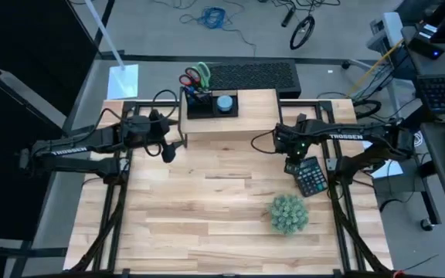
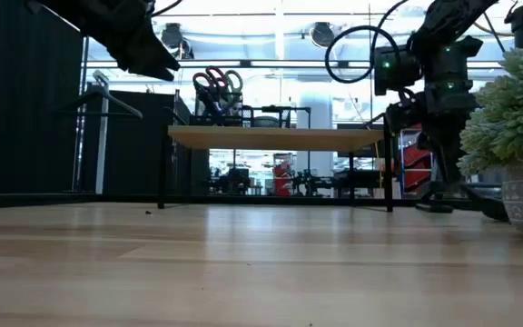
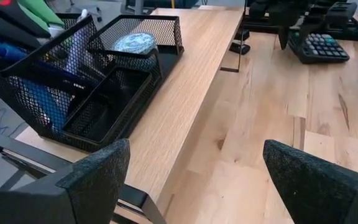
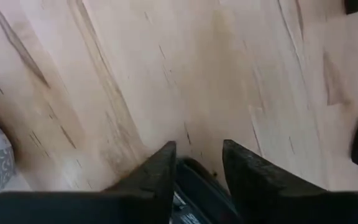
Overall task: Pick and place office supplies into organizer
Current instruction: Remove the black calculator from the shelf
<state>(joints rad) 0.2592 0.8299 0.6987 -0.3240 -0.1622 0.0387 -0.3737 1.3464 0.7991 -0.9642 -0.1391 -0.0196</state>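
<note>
High view shows the organizer (image 1: 211,103) sitting on the wooden riser shelf (image 1: 261,120) at the back of the worktop (image 1: 207,208), with the green-handled scissors (image 1: 202,73) and red-handled scissors (image 1: 188,79) already standing in its pen cup, blue pens (image 3: 17,53) beside them, and a round blue-green item (image 1: 225,103) in another compartment. No loose supply but the calculator lies in sight on the bare wood, so the placing appears largely done, judging from how things lie. The left end effector (image 1: 170,147) hangs just off the shelf's left end, near the organizer, its fingers (image 3: 95,180) spread wide and holding nothing. The right end effector (image 1: 290,157) is low over the worktop, at the far edge of the calculator (image 1: 310,176), with its fingers (image 4: 157,171) drawn narrow; a dark object shows between them in the right wrist view, but whether it is gripped cannot be told. The green ball plant (image 1: 288,214) stands near the worktop's front, apart from both arms. If the left arm is backing off, it should rise clear of the shelf edge and the tall scissor handles before swinging, and the right arm should avoid dragging the calculator.
</note>
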